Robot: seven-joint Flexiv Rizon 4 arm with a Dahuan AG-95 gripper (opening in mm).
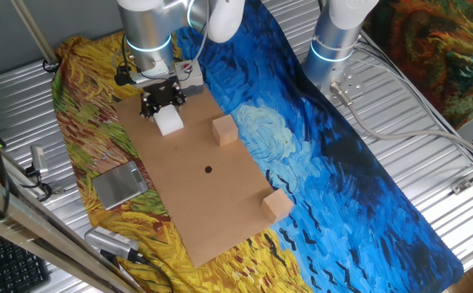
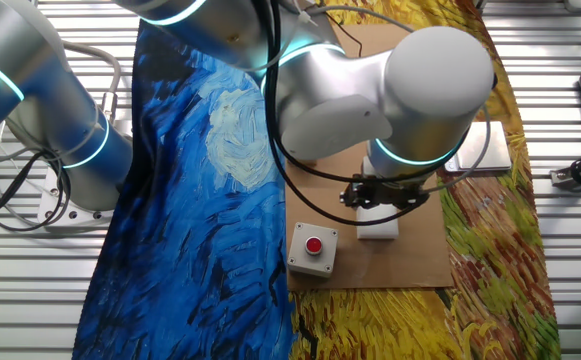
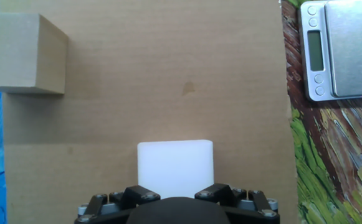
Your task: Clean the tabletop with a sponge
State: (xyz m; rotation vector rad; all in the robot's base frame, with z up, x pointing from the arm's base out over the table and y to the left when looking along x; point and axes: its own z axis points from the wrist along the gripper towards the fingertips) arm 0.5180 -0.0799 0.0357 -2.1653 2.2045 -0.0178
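The claw (image 1: 162, 104) sits low over the near end of the tabletop (image 1: 220, 191), with the sponge (image 1: 168, 122) directly under it. In the hand view the white block shows just ahead of the claw's base, and the two finger mounts flank its near corners. Whether the fingers are actually pressing on the sponge or only straddling it, I cannot tell, since the tips themselves are hidden in all three views.

The cleaning looks barely begun, if at all. The small dark spot (image 1: 208, 170) lies well ahead of the claw and apart from the sponge, and it appears untouched (in the hand view it is out of sight). So the wipe across the middle of the board is still left — the sponge has to travel forward to that spot and over it.

One wooden cube (image 1: 225, 130) stands ahead and off to one side of the claw, close to the likely wiping path. A second cube (image 1: 277, 204) rests at the board's far edge, and the grey scale (image 1: 120, 184) lies off the board on the opposite side.
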